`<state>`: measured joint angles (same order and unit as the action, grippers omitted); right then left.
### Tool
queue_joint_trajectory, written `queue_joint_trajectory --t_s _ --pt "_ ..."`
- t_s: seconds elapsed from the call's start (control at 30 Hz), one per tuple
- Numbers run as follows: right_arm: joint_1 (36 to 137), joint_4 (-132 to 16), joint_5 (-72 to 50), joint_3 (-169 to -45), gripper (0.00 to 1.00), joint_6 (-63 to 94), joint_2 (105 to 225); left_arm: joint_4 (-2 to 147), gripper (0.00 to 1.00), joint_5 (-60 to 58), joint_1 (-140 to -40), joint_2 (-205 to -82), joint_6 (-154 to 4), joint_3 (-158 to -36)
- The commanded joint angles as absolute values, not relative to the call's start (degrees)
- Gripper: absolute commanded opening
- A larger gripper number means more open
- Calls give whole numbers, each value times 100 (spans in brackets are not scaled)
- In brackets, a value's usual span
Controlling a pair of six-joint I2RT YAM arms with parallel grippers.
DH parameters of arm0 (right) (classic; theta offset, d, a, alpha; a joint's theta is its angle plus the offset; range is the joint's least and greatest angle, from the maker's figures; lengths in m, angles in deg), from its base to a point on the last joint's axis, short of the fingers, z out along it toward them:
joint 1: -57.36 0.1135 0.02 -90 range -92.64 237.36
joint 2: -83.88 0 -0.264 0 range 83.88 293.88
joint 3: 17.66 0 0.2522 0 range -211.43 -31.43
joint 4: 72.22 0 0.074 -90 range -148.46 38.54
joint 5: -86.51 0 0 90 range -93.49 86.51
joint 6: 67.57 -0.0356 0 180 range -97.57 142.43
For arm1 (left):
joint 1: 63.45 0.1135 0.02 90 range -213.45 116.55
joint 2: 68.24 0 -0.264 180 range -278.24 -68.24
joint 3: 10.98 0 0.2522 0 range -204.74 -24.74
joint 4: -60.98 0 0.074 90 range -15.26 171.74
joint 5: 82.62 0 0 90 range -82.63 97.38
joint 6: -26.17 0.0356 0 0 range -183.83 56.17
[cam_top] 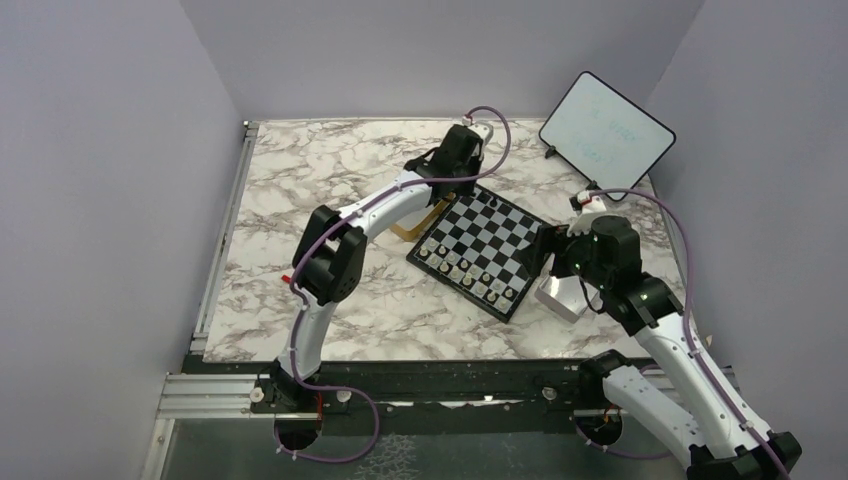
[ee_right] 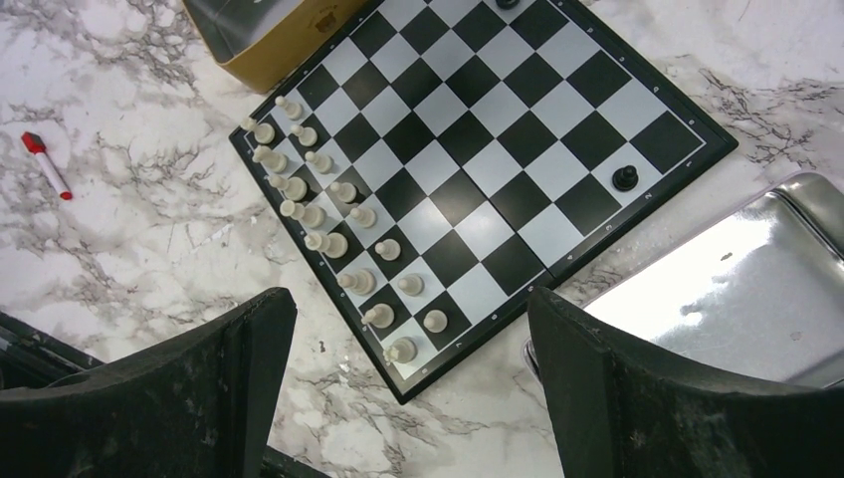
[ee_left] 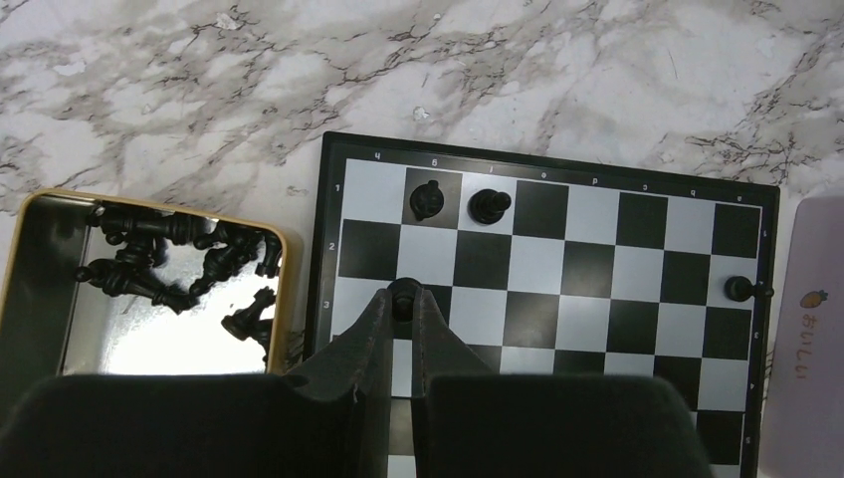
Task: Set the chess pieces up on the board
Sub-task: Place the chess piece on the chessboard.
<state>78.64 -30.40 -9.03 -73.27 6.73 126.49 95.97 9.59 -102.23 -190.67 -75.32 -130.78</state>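
The board (cam_top: 487, 240) lies in the middle of the marble table. Pale chess pieces (ee_right: 328, 214) fill two rows along its near-left side. On the far rows stand two black pieces (ee_left: 427, 200) side by side and a third (ee_left: 738, 289) at the opposite edge. My left gripper (ee_left: 403, 299) hangs over the board's far corner (cam_top: 466, 183), shut on a small black piece (ee_left: 403, 295) pinched at the fingertips. More black pieces (ee_left: 164, 264) lie loose in the gold tin (ee_left: 30, 249). At the board's near right corner my right gripper (ee_right: 408, 304) stands wide open with nothing between its fingers (ee_right: 234, 383).
A silver tin lid (ee_right: 737, 289) lies right of the board under my right arm. A red marker (ee_right: 47, 164) rests on the marble to the left. A whiteboard leans at the back right. Grey walls enclose the table.
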Motion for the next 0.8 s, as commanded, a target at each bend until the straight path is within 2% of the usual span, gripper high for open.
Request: queue_joint_trajectory --t_s 0.0,0.77 --pt "7855 -3022 -702 -7266 92 608 12445 9289 8 897 -10279 -19343 -7630 -13033" --pt "7854 -3067 -755 -7231 93 692 12448 9053 8 1419 -10300 -20019 -7343 -13257"
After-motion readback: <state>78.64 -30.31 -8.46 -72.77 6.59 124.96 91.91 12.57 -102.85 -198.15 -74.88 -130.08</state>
